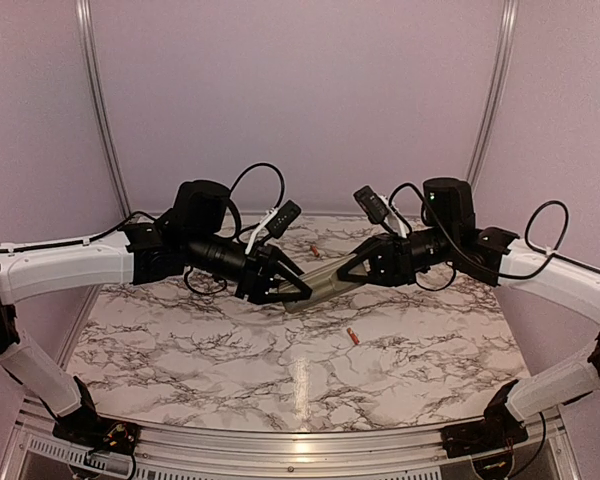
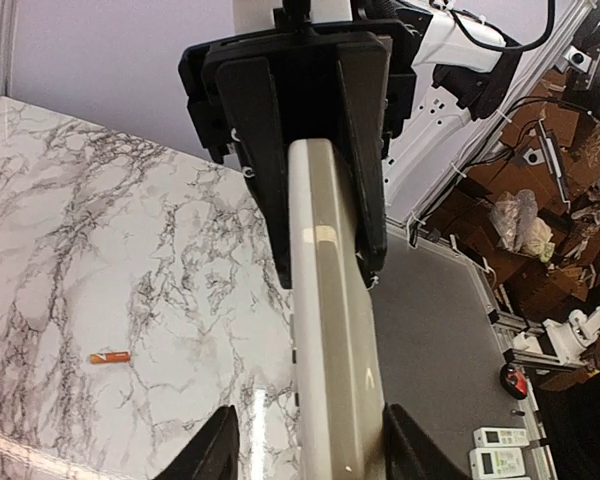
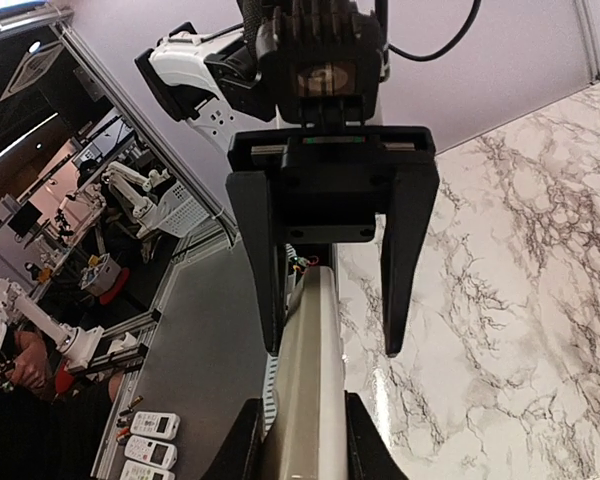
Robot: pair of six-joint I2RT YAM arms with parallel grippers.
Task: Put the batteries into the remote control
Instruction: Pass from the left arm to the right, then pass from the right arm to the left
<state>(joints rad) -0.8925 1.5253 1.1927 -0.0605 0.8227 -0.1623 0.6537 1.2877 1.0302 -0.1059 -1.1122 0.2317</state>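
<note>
The remote control (image 1: pixel 320 284) is held in the air over the middle of the marble table, between the two arms, greyish side showing. My right gripper (image 1: pixel 346 272) is shut on its right end; in the right wrist view (image 3: pixel 302 442) both fingers press the remote (image 3: pixel 315 360). My left gripper (image 1: pixel 296 290) is open around the other end; in the left wrist view (image 2: pixel 315 452) there is a gap on one side of the remote (image 2: pixel 330 330). One orange battery (image 1: pixel 352 337) lies on the table below, also in the left wrist view (image 2: pixel 110 357). The second battery (image 1: pixel 315 251) lies further back.
Pink walls with metal posts close the table at the back and sides. The table's front edge borders a grey surface (image 2: pixel 450 340), where spare white remotes (image 2: pixel 500 450) lie, also in the right wrist view (image 3: pixel 150 440). Cables loop over both wrists.
</note>
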